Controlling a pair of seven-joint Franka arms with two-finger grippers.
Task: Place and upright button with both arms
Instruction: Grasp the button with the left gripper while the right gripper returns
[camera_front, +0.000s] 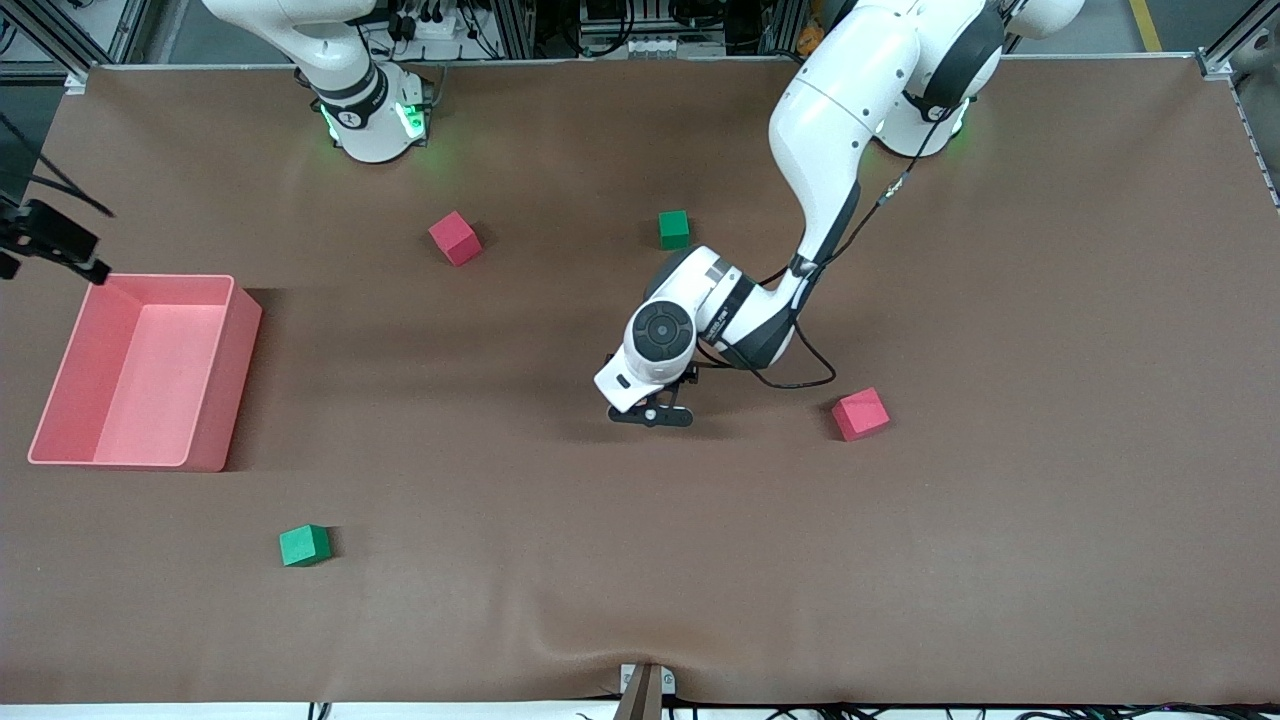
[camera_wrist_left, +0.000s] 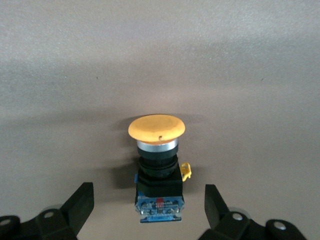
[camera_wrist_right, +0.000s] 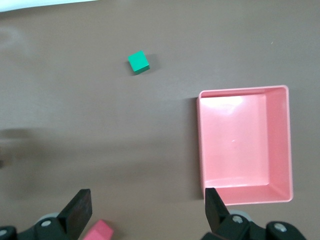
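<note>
The button (camera_wrist_left: 156, 165) has a round orange cap on a black body with a blue base. It appears to lie on its side on the brown table, seen only in the left wrist view. My left gripper (camera_wrist_left: 149, 207) is open, with a finger (camera_wrist_left: 80, 205) on each side of the button's base and a gap on both sides. In the front view the left gripper (camera_front: 650, 412) is low over the table's middle and hides the button. My right gripper (camera_wrist_right: 145, 210) is open and empty, high over the table and at the left edge of the front view.
A pink bin (camera_front: 240, 300) stands at the right arm's end; it also shows in the right wrist view (camera_wrist_right: 245, 196). Red cubes (camera_front: 455, 238) (camera_front: 860, 414) and green cubes (camera_front: 674, 229) (camera_front: 304, 545) lie scattered. The right wrist view shows a green cube (camera_wrist_right: 138, 62) and a red cube (camera_wrist_right: 100, 231).
</note>
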